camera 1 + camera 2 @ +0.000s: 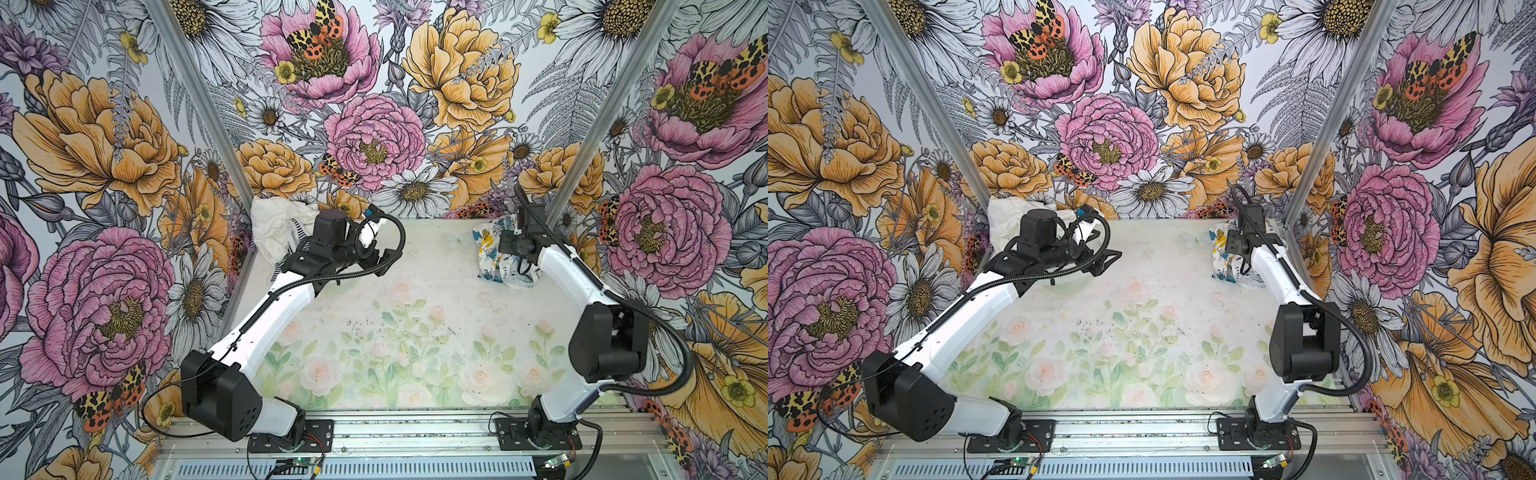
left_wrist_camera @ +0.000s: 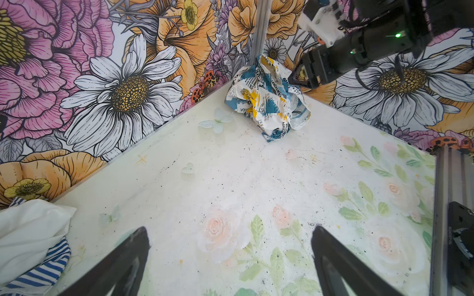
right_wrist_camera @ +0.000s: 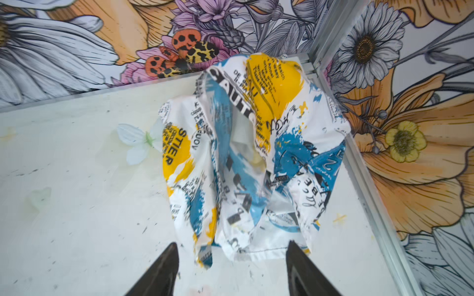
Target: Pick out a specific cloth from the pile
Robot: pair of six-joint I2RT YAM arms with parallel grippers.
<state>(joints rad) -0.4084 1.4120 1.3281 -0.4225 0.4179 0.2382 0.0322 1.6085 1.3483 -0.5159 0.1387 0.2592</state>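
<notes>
The cloth, white with blue, yellow and black print, lies crumpled in the table's back right corner and shows in both top views. My right gripper hovers just over its near hem, open, with the hem between the fingertips and nothing pinched. The pile, a plain white cloth with a striped one under it, sits in the back left corner. My left gripper is open over bare table, to the right of the pile and clear of it.
Flowered walls and aluminium posts close in the back corners. The printed table top stretches between the two arms. Both arm bases stand on the front rail.
</notes>
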